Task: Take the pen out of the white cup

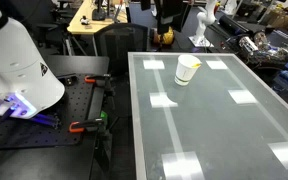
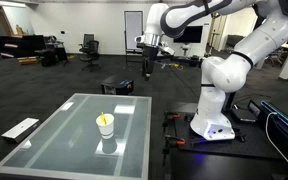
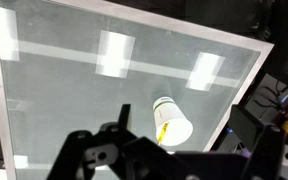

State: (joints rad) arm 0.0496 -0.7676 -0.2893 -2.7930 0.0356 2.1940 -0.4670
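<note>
The white cup (image 1: 187, 70) stands upright on the glass table (image 1: 219, 125) near its far end. It also shows in the other exterior view (image 2: 105, 127) and in the wrist view (image 3: 173, 124). The yellow pen (image 3: 163, 131) stands inside the cup, leaning on its wall, and shows as a yellow tip at the rim (image 2: 103, 120). My gripper (image 2: 149, 62) hangs high above the table. In the wrist view its dark fingers (image 3: 184, 160) stand wide apart and empty, with the cup seen between them far below.
The robot's white base (image 2: 214, 105) stands on a black platform beside the table, with orange-handled clamps (image 1: 84, 126) on its edge. A flat white object (image 2: 21, 128) lies on the floor beside the table. Office desks and chairs (image 1: 99, 20) stand beyond.
</note>
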